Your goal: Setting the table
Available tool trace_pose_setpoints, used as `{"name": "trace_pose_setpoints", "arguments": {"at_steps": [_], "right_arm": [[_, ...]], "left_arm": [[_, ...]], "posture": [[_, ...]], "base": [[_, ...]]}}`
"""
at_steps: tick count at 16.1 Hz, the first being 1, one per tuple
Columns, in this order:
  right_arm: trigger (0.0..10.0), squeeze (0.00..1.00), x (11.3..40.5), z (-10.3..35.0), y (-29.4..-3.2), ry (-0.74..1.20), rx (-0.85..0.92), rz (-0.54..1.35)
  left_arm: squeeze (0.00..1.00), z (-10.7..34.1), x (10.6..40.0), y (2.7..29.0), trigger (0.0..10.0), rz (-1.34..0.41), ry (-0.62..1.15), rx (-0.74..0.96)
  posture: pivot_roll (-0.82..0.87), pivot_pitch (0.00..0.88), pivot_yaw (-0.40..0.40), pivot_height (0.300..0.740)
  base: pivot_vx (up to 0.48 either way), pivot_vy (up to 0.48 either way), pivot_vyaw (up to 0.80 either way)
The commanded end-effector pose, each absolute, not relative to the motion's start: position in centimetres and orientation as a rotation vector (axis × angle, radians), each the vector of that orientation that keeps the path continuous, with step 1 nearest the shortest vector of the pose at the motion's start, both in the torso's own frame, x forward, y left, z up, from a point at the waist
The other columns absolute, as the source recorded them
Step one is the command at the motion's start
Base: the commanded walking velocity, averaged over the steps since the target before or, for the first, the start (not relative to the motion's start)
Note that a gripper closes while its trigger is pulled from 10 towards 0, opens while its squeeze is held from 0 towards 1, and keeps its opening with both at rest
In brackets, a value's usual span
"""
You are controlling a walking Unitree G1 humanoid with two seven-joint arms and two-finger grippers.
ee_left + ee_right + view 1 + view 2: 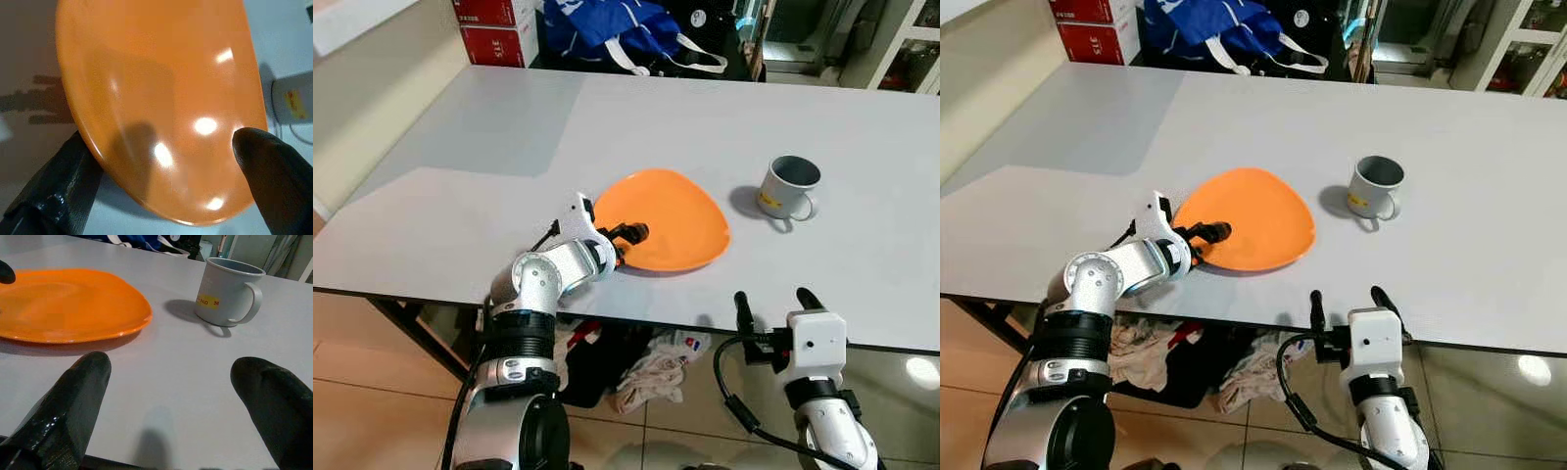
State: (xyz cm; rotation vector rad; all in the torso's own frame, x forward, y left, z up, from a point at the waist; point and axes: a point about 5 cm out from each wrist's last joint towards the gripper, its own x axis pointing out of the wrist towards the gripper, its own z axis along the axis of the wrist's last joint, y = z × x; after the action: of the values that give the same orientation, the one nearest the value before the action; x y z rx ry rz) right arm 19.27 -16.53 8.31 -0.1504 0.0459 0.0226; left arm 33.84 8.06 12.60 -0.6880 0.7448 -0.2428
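gripping the near-left rim of the orange plate [668, 217], the left gripper [625, 241] has one black finger over the plate's top face and the other under its edge, so it is closed on the plate; in the left wrist view the fingers [274, 171] sit on either side of the glossy orange surface, and the rim seems slightly raised off the tabletop there, with a shadow under it. the plate lies on the pale grey tabletop [489, 196], reaching forward and to the right from this gripper. the grey mug [788, 188] stands upright well off to the right of the left gripper and just beyond the plate's right edge, apart from it, its handle turned toward the near edge of the tabletop and a yellow label on its side. the right gripper [773, 305] hangs at the near edge of the tabletop, fingers spread wide and holding nothing; from it, the mug stands ahead and the plate ahead to its left, both well apart from its fingertips [83, 382]. beyond the far edge, past both grippers, a blue bag [607, 24] with white straps lies beside red boxes [494, 29]. crumpled cloth [651, 372] lies on the tiled floor [372, 392] under the tabletop, below the grippers.
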Motion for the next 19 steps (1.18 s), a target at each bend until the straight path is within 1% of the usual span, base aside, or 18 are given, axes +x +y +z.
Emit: {"name": "trace_pose_setpoints", "arguments": {"at_steps": [1,2,6,8,11,12,14,15,16,18,19], "right_arm": [[10.0,0.00,19.2,8.5,-16.5,0.046,-0.153,0.026],[10.0,0.00,19.3,8.4,-16.6,0.049,-0.153,0.028],[10.0,0.00,19.4,8.0,-16.7,0.055,-0.152,0.032],[10.0,0.00,19.4,7.6,-16.7,0.060,-0.149,0.035],[10.0,0.00,19.6,7.3,-16.8,0.061,-0.150,0.043],[10.0,0.00,19.7,7.2,-16.8,0.060,-0.151,0.047],[10.0,0.00,19.6,7.2,-16.8,0.057,-0.153,0.047],[10.0,0.00,19.6,7.3,-16.9,0.053,-0.155,0.041],[10.0,0.00,19.7,7.5,-16.8,0.051,-0.156,0.039],[10.0,0.00,19.7,7.8,-16.7,0.046,-0.156,0.042],[10.0,0.00,19.7,7.9,-16.7,0.044,-0.155,0.043]], "left_arm": [[0.00,12.0,33.1,8.0,10.0,-0.238,0.802,-0.664],[0.00,12.5,33.0,8.9,10.0,-0.221,0.788,-0.650],[0.00,13.7,32.5,10.0,10.0,-0.223,0.758,-0.622],[0.00,14.4,32.4,10.4,10.0,-0.226,0.716,-0.576],[0.00,14.8,32.6,9.8,10.0,-0.248,0.666,-0.594],[0.00,13.6,32.5,8.9,10.0,-0.254,0.701,-0.585],[0.00,13.1,32.5,8.7,10.0,-0.244,0.713,-0.600],[0.00,13.6,32.7,8.9,10.0,-0.259,0.665,-0.534],[0.00,14.0,33.2,9.4,10.0,-0.264,0.592,-0.374],[0.00,13.5,33.8,9.4,10.0,-0.260,0.542,-0.242],[0.00,13.2,34.0,9.2,10.0,-0.258,0.537,-0.216]], "posture": [[-0.15,0.033,0.014,0.740],[-0.15,0.032,0.014,0.740],[-0.13,0.027,0.013,0.740],[-0.13,0.021,0.012,0.740],[-0.12,0.013,0.006,0.740],[-0.13,0.009,0.007,0.740],[-0.14,0.008,0.010,0.740],[-0.14,0.009,0.010,0.740],[-0.14,0.009,0.011,0.740],[-0.14,0.012,0.007,0.740],[-0.14,0.012,0.007,0.740]], "base": [[0.000,0.000,0.00],[0.000,0.000,0.00],[0.000,0.000,0.00],[0.000,0.000,0.00],[0.000,0.000,0.00],[0.000,0.000,0.00],[0.000,0.000,0.00],[0.000,0.000,0.00],[0.000,0.000,0.00],[0.000,0.000,0.00],[0.000,0.000,0.00]]}}
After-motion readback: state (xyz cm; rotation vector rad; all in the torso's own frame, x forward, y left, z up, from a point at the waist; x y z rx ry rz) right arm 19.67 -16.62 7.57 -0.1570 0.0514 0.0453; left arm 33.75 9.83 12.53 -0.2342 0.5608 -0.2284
